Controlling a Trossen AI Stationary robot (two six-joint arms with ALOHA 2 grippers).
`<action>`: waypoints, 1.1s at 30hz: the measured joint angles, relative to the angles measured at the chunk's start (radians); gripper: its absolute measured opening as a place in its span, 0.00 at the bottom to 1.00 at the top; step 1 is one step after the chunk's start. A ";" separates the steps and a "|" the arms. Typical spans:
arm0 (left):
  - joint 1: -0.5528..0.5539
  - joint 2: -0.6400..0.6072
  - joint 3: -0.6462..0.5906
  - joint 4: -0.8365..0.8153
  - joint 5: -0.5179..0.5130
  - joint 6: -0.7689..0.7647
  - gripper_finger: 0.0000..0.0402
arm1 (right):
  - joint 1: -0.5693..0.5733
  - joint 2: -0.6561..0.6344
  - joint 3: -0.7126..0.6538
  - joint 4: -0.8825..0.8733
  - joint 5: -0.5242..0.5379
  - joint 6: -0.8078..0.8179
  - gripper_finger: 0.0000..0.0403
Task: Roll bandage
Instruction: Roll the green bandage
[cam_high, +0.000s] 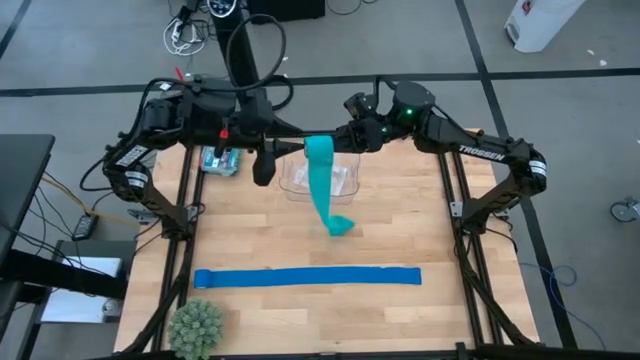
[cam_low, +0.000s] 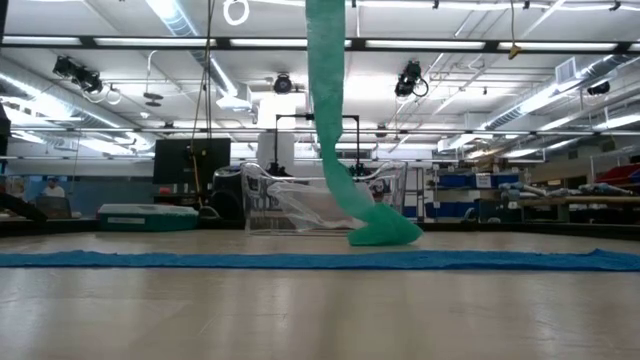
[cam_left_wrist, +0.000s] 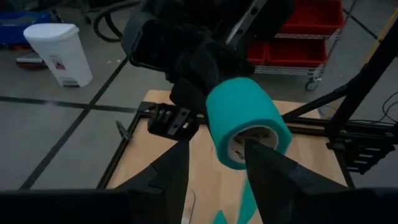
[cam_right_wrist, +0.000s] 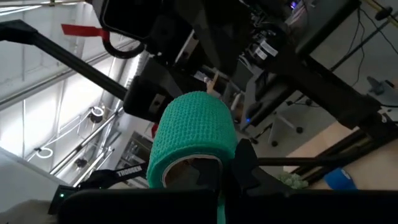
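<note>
Right end effector (cam_right_wrist: 211, 180) is clamped on the bandage (cam_high: 322, 170) roll; left end effector (cam_left_wrist: 214, 165), seemingly parted, straddles it. The hanging tail could drag, loosening the winding.

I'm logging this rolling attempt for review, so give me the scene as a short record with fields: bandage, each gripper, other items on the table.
bandage: teal bandage, partly wound into a roll held up in the air; its loose tail hangs down and its end lies crumpled on the table
right gripper: right gripper, shut on the roll
left gripper: left gripper, fingers open at the roll's end
other items: blue strip flat near the front; clear container behind the tail; spiky green ball at the front-left corner
</note>
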 joint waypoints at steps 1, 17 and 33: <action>0.000 0.000 0.000 0.001 0.000 0.000 0.40 | 0.000 0.000 0.000 0.004 0.000 0.000 0.00; 0.000 0.043 0.001 0.038 0.007 -0.033 0.39 | 0.022 0.001 0.000 0.031 0.021 -0.002 0.00; -0.002 0.050 0.002 0.060 0.026 -0.194 0.04 | -0.003 -0.029 0.000 0.024 0.008 -0.129 0.19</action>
